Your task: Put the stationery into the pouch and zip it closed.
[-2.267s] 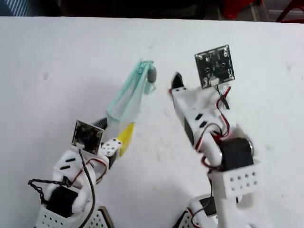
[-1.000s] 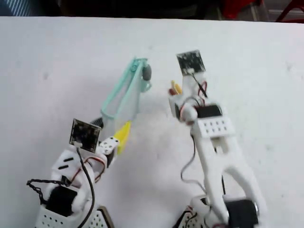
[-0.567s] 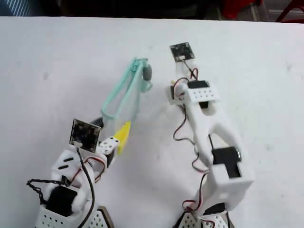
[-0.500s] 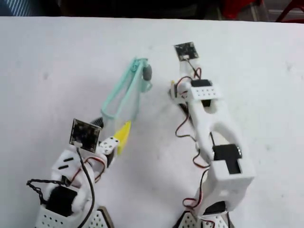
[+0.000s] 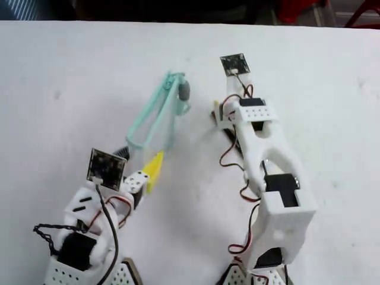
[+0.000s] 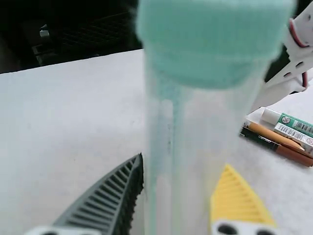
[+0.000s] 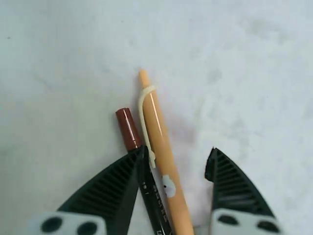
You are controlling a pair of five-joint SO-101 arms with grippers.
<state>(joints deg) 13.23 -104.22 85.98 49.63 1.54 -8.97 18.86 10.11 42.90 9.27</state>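
Observation:
A clear pouch (image 5: 155, 116) with mint-green trim slants up off the table, and my left gripper (image 5: 145, 169) is shut on its near end. In the left wrist view the pouch (image 6: 205, 122) sits between the grey and yellow fingers of that gripper (image 6: 183, 164). My right gripper (image 7: 176, 156) is open and low over the table, straddling an orange pen (image 7: 161, 147). A dark pen with a brown end (image 7: 129, 129) lies just beside one finger (image 7: 117, 186). The left wrist view also shows the pens (image 6: 279, 142) and a white marker (image 6: 288, 122) lying together.
The right arm (image 5: 261, 154) stretches forward over the table just right of the pouch. A grey tab (image 5: 184, 90) hangs at the pouch's far end. The white table (image 5: 309, 89) runs to a dark back edge.
The right arm has stretched forward and lowered its gripper over the pens. The pouch has shifted slightly left; the left arm has stayed put.

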